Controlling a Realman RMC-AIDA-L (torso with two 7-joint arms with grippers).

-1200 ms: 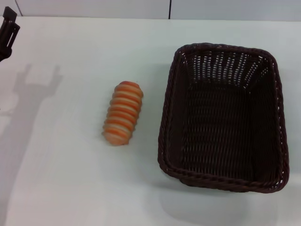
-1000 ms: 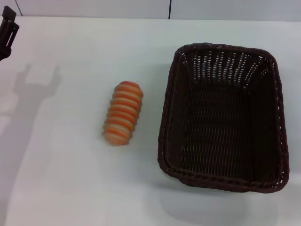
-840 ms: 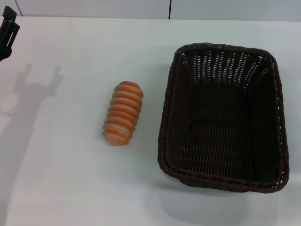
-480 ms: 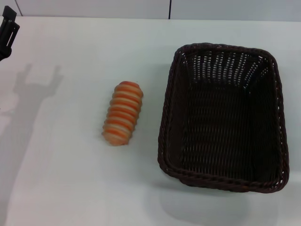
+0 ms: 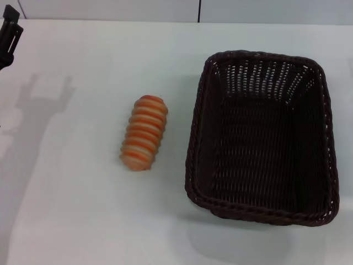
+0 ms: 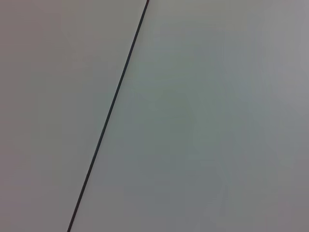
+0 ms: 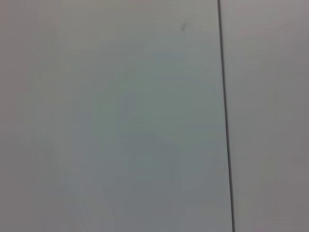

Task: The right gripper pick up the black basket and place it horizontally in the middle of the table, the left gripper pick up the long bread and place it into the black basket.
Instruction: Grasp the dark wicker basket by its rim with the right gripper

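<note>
We see the black basket (image 5: pixel 262 138) on the right side of the head view, sitting on the table (image 5: pixel 83 210) w/ its long side running top to bottom of the frame, open side up, nothing inside. The long bread (image 5: pixel 144 132) lies just left of centre, near the basket but apart from it, its length also roughly top to bottom, slightly tilted. The left gripper (image 5: pixel 7 36) is at the upper left edge, mostly cut off, so we can't tell if it's wide or narrow; its shadow falls on the table below it. We don't see the right gripper in any view. Both wrist views show only a pale surface w/ a thin dark seam.
</note>
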